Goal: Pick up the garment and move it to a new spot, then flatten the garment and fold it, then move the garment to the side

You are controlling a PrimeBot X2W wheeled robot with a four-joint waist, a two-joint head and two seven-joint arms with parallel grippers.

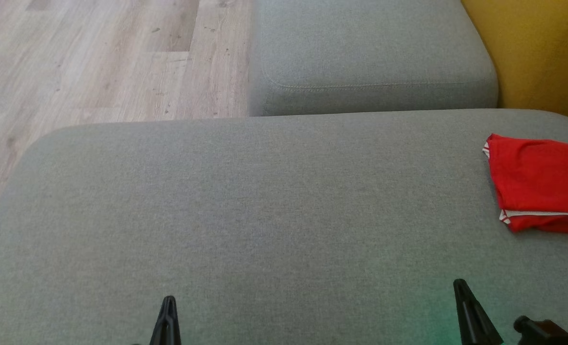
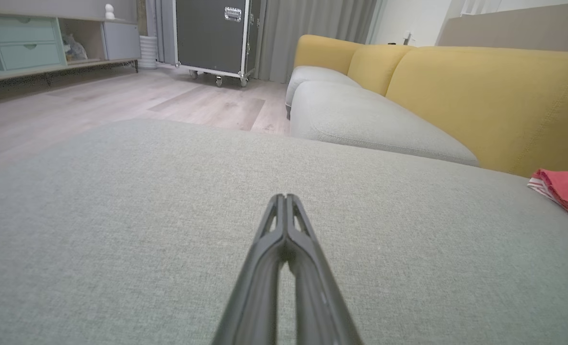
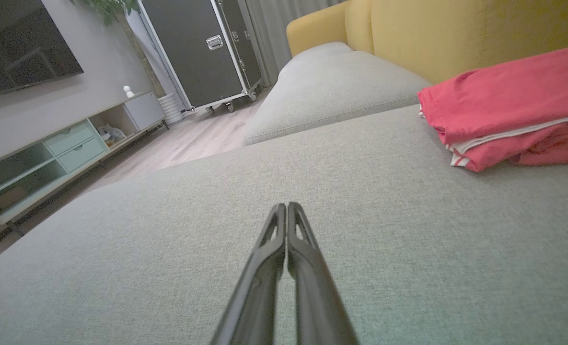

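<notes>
My left gripper (image 2: pixel 285 197) is closed, its fingers pressed together with nothing between them, pointing out across the grey seat cushion (image 2: pixel 121 215). My right gripper (image 3: pixel 287 206) is likewise closed and empty, over the same cushion. The red garment (image 1: pixel 538 189) lies folded (white trim shows along its edges) at the cushion's right end. It is ahead of my right gripper, well apart from it, and near the yellow backrest (image 1: pixel 542 52).

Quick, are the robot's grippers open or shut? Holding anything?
Left gripper: shut, holding nothing.
Right gripper: shut, holding nothing; the garment lies apart from it.
</notes>
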